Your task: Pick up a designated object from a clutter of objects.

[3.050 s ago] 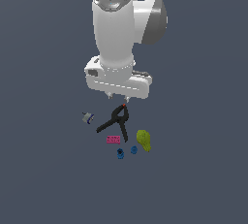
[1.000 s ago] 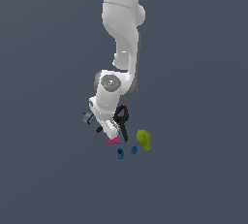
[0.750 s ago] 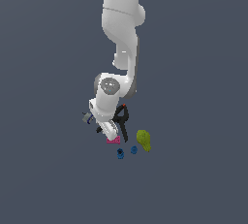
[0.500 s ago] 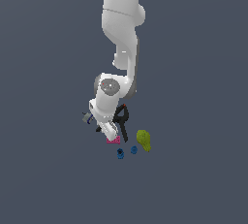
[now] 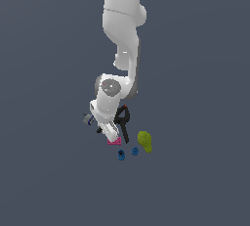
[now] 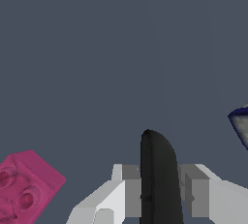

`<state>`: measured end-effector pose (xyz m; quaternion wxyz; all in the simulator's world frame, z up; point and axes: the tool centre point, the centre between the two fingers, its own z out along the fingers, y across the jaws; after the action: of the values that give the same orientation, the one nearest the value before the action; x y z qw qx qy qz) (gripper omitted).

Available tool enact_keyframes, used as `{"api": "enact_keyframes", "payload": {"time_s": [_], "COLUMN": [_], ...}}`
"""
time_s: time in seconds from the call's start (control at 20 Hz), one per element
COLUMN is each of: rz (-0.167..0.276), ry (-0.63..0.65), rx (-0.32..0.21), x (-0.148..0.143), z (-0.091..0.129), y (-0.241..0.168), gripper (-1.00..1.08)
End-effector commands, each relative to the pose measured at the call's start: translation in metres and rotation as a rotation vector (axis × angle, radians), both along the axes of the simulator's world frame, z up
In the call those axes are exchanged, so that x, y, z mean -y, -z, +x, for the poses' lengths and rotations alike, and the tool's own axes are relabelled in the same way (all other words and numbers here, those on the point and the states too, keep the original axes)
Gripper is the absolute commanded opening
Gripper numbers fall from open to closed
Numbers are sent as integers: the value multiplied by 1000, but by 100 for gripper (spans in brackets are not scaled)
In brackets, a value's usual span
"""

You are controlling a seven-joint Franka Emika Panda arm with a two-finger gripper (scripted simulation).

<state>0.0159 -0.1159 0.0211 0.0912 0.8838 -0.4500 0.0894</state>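
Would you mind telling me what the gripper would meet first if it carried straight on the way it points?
Probably the black clamp handle, already between the fingers of the gripper; beyond it, only the grey floor shows, though depth is unclear.

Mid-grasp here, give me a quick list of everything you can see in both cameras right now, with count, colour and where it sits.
black spring clamp: 1, black with a small red tip, under the wrist; one handle sits between the fingers in the wrist view
pink flat brick: 1, pink, just beside the gripper
blue pieces: 2, blue, near side of the brick
yellow-green lump: 1, toward the exterior view's right of the clamp
grey-blue piece: 1, toward the exterior view's left, partly hidden by the arm
gripper: 1, white and grey, fingers either side of the clamp handle
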Motion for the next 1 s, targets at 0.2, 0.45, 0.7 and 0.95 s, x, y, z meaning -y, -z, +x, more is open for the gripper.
{"api": "enact_keyframes", "payload": {"time_s": [0.2, 0.45, 0.7, 0.95], "rz": [1, 2, 3, 3], "ry": [0, 1, 1, 3], "rx": [0, 0, 0, -1], "x": [-8, -24, -49, -80], "z": [0, 1, 1, 2], "y": [-10, -31, -62, -104], "gripper": [-100, -100, -100, -100]}}
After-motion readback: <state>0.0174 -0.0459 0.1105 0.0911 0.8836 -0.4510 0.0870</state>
